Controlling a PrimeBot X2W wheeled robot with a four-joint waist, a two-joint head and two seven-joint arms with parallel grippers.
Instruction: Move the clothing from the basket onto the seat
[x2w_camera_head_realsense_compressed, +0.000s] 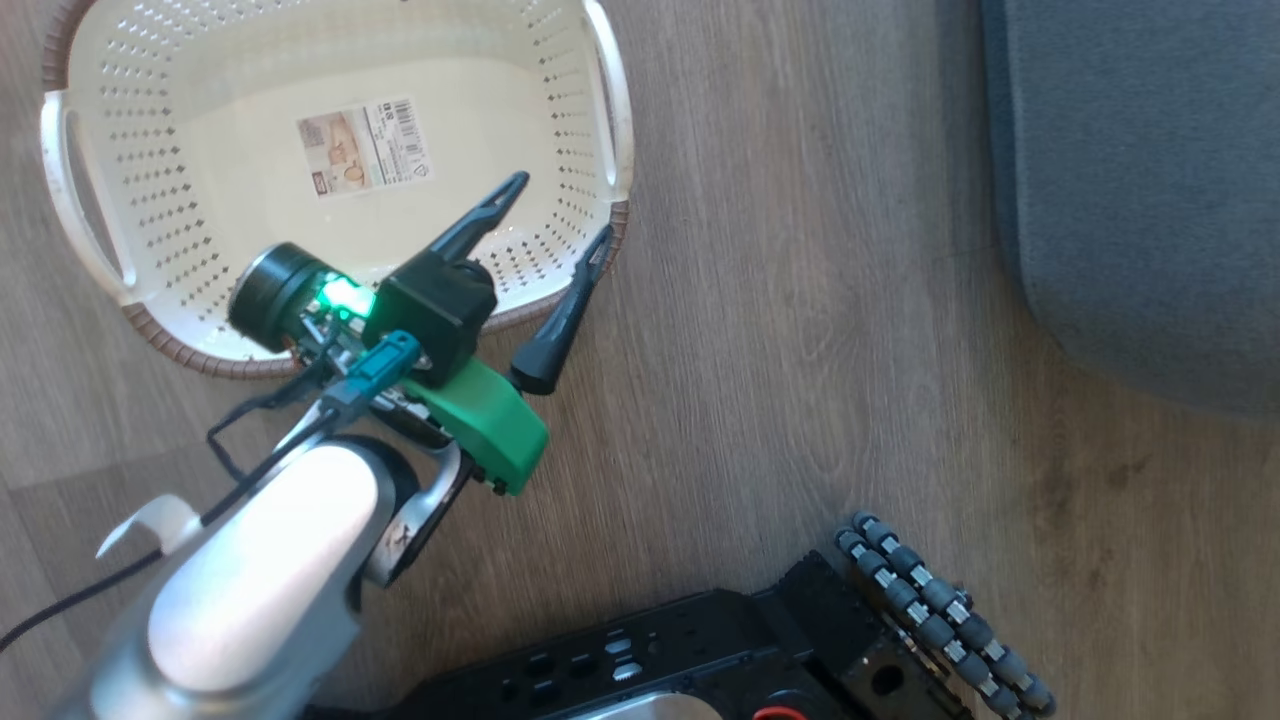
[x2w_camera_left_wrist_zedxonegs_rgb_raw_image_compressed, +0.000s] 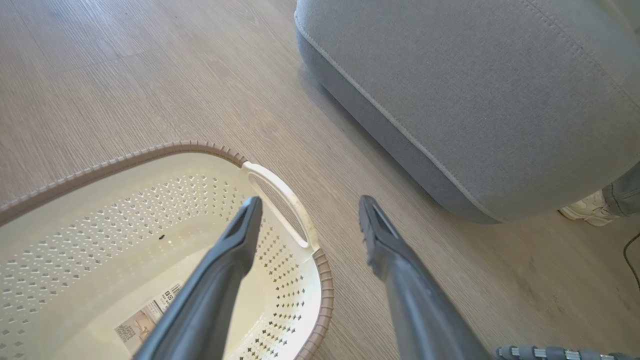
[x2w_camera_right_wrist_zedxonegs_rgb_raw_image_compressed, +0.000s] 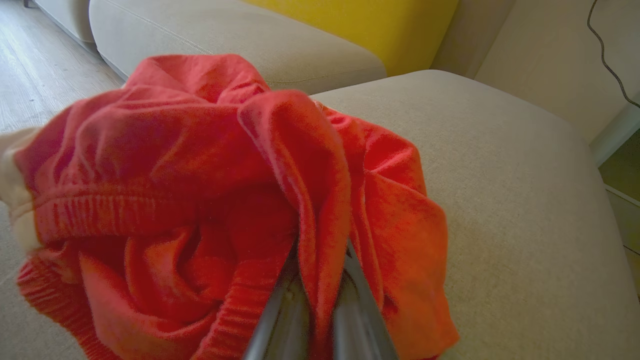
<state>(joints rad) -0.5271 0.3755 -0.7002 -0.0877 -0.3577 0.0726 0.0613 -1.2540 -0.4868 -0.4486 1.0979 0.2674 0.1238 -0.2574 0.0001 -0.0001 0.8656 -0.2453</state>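
1. Looking down in the head view, we see the left gripper (x2w_camera_head_realsense_compressed: 562, 208) above the near right corner of the basket (x2w_camera_head_realsense_compressed: 200, 360). Its two dark fingers are spread wide with nothing between them. One finger lies over the basket's inside and the other crosses the brown rim. The basket stands on the wooden floor (x2w_camera_head_realsense_compressed: 800, 300), with its sticker (x2w_camera_head_realsense_compressed: 365, 148) in plain sight on the bottom. The seat (x2w_camera_head_realsense_compressed: 1150, 200) lies well apart to the right (we see one rounded grey corner of it).
2. In the left wrist view, we find those fingers far apart and holding nothing. One is over the perforated wall beside a white handle (x2w_camera_left_wrist_zedxonegs_rgb_raw_image_compressed: 285, 195), and the other is over the floor just outside the rim. The seat rises beyond them with its line of pale stitching, and a person's pale shoe (x2w_camera_left_wrist_zedxonegs_rgb_raw_image_compressed: 585, 210) is at its far end.
3. In the right wrist view, we see the right gripper (x2w_camera_right_wrist_zedxonegs_rgb_raw_image_compressed: 320, 280) clamped tight on the clothing (x2w_camera_right_wrist_zedxonegs_rgb_raw_image_compressed: 200, 165). This is a bunched red bundle with a little white at its left edge, and the fingers vanish into a fold of it. The bundle is in front of the seat's broad top, but we cannot tell whether it touches the cushion. A yellow cushion (x2w_camera_right_wrist_zedxonegs_rgb_raw_image_compressed: 375, 25) stands behind.
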